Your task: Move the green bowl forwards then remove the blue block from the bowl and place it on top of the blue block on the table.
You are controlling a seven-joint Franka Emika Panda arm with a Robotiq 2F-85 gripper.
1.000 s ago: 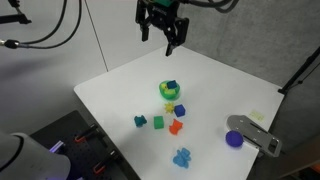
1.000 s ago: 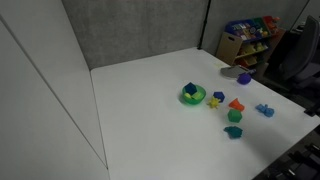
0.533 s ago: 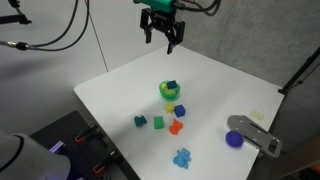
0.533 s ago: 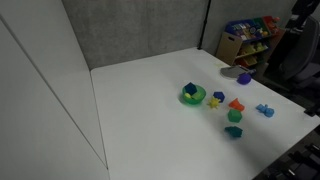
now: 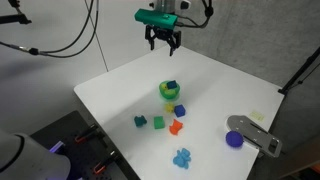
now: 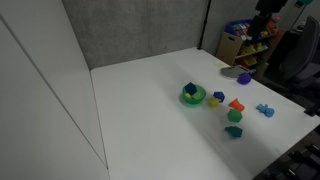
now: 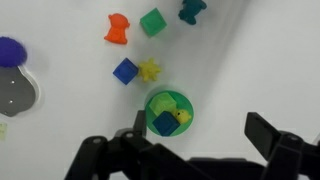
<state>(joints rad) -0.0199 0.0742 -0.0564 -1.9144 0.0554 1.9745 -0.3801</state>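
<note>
The green bowl stands mid-table and holds a blue block; both also show in an exterior view. In the wrist view the bowl holds the blue block, a small yellow piece and a light green piece. A second blue block lies on the table beside a yellow star, close to the bowl. My gripper hangs open and empty high above the table's far side, well above the bowl.
An orange piece, a green block, a teal piece and a light blue toy lie nearer the front. A purple ball sits on a grey plate at the right edge.
The gripper has shifted sideways above the far side of the table and turned, still open. The bowl and the blocks have not moved.
</note>
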